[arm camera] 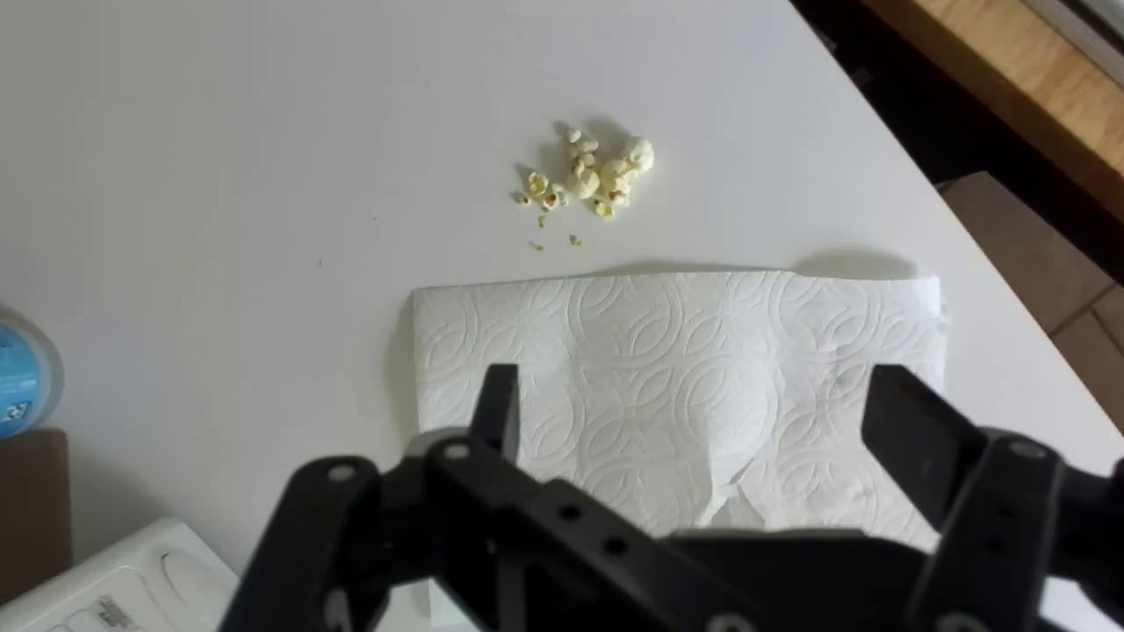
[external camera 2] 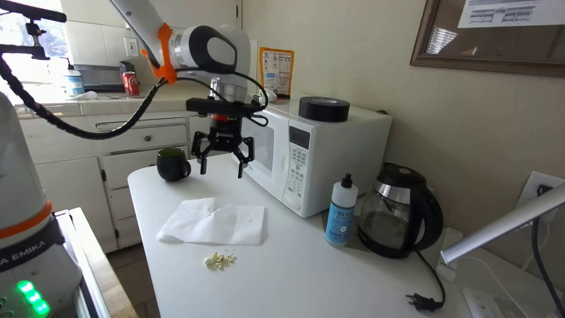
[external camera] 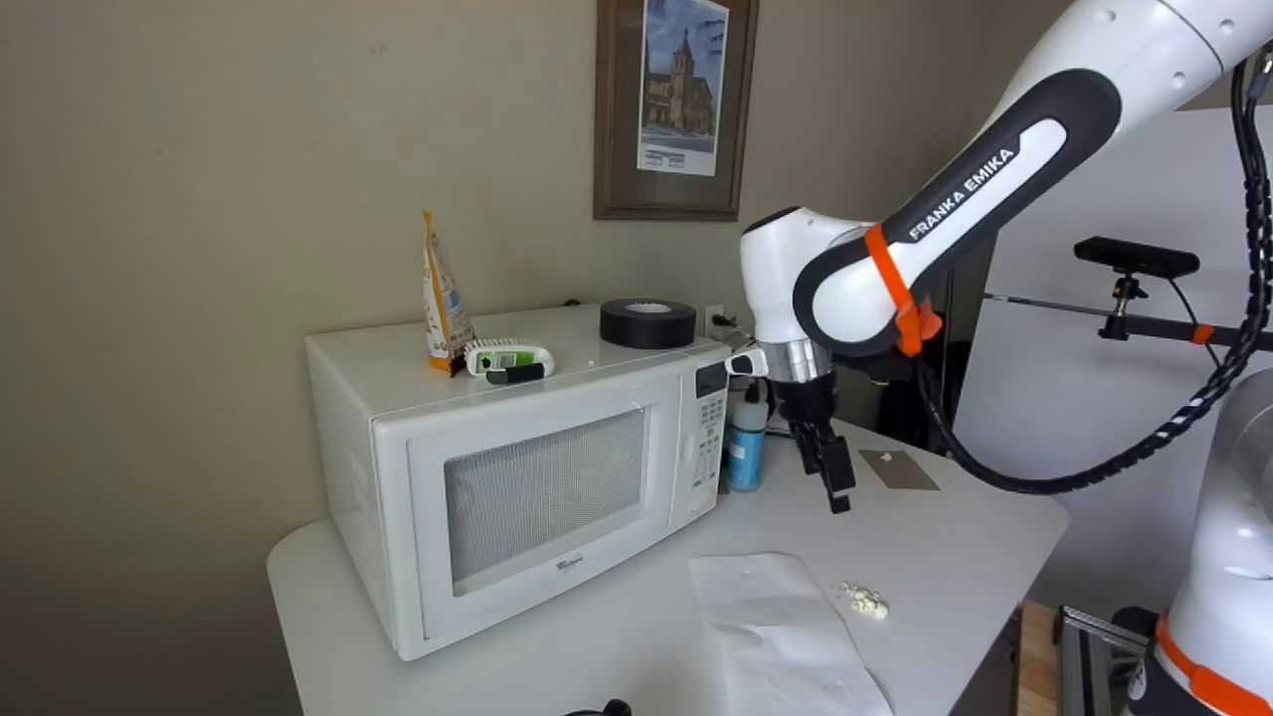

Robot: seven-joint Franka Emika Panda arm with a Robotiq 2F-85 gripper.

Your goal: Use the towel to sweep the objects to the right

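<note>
— See the gripper point(external camera 2: 222, 171)?
— Yes. Hangs in the air over the table point(external camera 2: 300, 278), pointing down. Holds its jaws wide apart, clearly so in the wrist view.
— And the towel point(arm camera: 641, 377)? Able to find it?
— Easily. Lies spread on the table, below the gripper and apart from it. Looks white and creased, with embossed curves and a small raised fold.
— Notice the popcorn point(external camera 2: 217, 260)?
— Yes. Sits on the table in a small loose heap, pale yellow and white, just beside one edge of the towel and apart from it.
— Anything else around?
— See a microwave point(external camera 2: 348, 148), bearing a thick black roll point(external camera 2: 324, 114) on top. Near it, find a blue-labelled bottle point(external camera 2: 340, 221), then a glass kettle point(external camera 2: 383, 216). Also spot a dark mug point(external camera 2: 170, 168) near the table's edge in an exterior view.
</note>
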